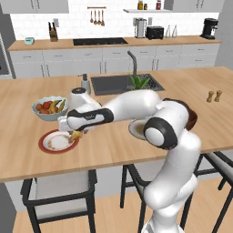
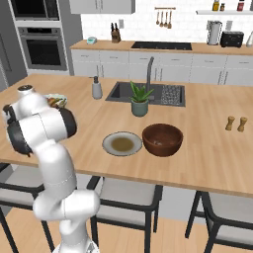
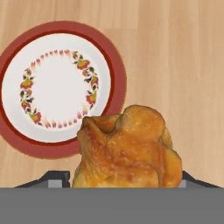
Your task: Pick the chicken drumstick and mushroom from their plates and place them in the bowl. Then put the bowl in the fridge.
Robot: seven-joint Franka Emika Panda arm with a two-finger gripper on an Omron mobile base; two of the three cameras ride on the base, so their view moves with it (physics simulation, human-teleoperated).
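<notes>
The robot's gripper (image 1: 75,134) held the chicken drumstick (image 3: 127,151) between its fingers, lifted clear above the red-rimmed plate (image 3: 65,87) at the left end of the wooden island counter (image 1: 18,150). In the hand view, the golden-brown meat sat clamped between the two dark fingertips (image 3: 57,179), hanging over the plate's near edge, whose white centre ringed with small flowers lay bare. The arm stretched left across the counter, with a pale fruit bowl (image 1: 49,108) just behind the plate. In the right base view, the dark wooden bowl (image 2: 162,139) stood beside the olive-grey plate (image 2: 122,144), the two nearly touching, in front of a potted plant (image 2: 140,100) and the sink (image 2: 148,94). The mushroom was too small to make out on that plate.
</notes>
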